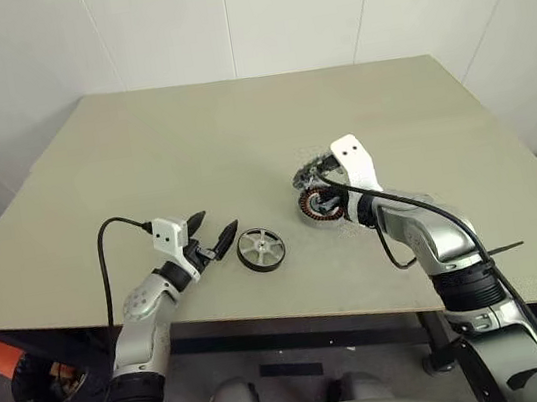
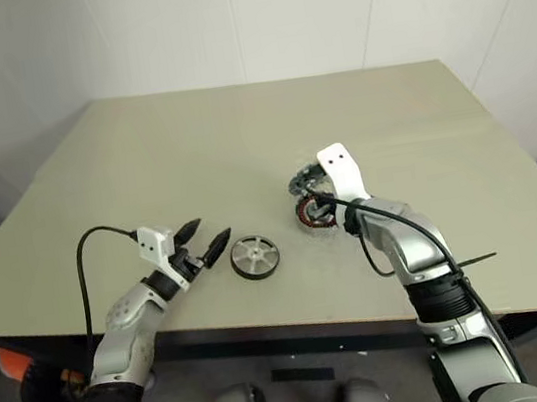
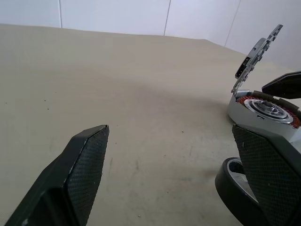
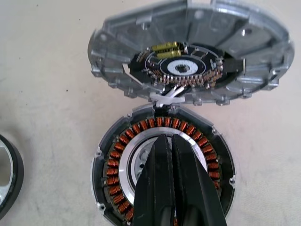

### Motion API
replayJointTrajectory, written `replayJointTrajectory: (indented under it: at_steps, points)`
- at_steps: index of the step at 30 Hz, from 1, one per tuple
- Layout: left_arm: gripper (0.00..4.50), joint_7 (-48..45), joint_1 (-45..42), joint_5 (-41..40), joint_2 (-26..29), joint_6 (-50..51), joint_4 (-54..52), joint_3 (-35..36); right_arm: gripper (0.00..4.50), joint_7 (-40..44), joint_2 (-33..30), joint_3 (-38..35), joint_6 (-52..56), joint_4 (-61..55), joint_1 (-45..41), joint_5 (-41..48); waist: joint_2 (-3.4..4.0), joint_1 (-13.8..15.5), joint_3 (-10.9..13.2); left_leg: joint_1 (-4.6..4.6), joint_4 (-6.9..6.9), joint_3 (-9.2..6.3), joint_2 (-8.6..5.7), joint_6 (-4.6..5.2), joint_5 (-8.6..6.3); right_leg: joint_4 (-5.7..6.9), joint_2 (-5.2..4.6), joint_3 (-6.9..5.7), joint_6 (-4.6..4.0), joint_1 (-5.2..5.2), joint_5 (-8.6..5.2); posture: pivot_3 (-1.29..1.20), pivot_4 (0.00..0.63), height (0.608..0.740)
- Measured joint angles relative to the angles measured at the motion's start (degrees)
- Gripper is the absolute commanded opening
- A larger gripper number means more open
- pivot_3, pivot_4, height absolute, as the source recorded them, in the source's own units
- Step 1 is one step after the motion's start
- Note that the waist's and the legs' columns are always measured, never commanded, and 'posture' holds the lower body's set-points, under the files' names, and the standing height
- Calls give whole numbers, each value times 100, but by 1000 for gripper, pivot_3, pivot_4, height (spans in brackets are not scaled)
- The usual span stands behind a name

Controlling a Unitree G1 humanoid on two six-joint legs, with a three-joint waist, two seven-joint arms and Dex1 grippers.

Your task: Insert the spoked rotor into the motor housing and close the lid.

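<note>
Lid [image 4: 141, 33] cast grey metal; housing [image 4: 117, 160] copper windings; table [image 1: 192, 162] matt.

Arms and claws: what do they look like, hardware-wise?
Both arms are silver-grey shells with black joint bands. The left claw and the right claw each have two black fingers with textured pads. White wrist brackets with loose black cables.

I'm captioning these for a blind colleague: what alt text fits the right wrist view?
The right gripper, shut, points into the open motor housing with its ring of copper windings. The lid stands swung back behind it, and the spoked rotor shows at the edge, on the table.
</note>
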Motion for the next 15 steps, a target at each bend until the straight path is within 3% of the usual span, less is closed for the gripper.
replayJointTrajectory:
  at_steps: [15]
  points:
    - [4500,-2,7,0,1,-10,39,13,31,19,84,235,45,574,-351,-141,2,-2,1,-2,-1,1,0,0,0,0,0,0,-7,-1,4,0,0,740]
